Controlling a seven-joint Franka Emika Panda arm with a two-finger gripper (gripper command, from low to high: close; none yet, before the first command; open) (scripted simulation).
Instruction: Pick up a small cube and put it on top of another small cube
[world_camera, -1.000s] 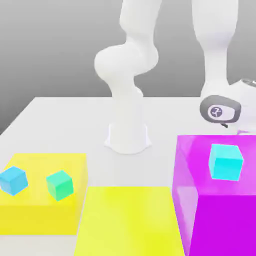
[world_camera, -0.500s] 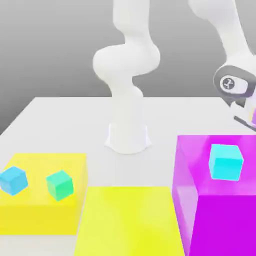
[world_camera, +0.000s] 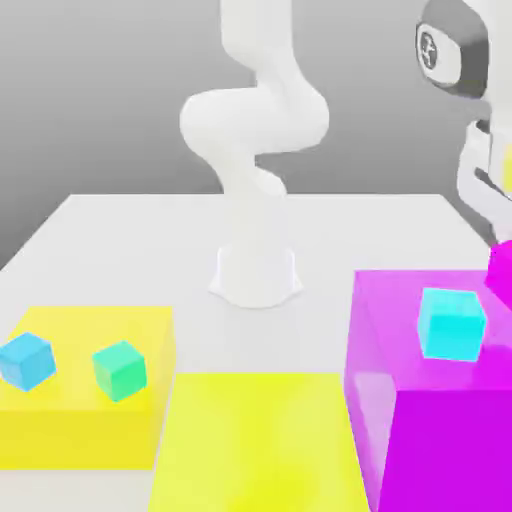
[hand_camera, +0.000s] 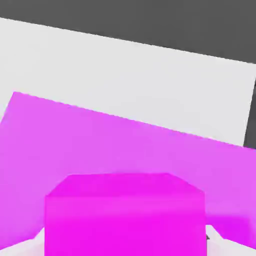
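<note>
A small magenta cube hangs at the exterior view's right edge, just above the far right corner of the big magenta block. My gripper comes down on it from above and is shut on it. In the hand view the same magenta cube sits close between my white fingertips, with the magenta block's top beneath it. A cyan cube rests on that block's top. On the low yellow block at the exterior view's left stand a blue cube and a green cube.
The arm's white base stands at the middle of the grey table. A flat yellow patch lies between the yellow and magenta blocks. The table's far edge runs behind the magenta block.
The hand has risen from just behind the magenta block to high at the right edge. A magenta cube now hangs under it, off the block.
</note>
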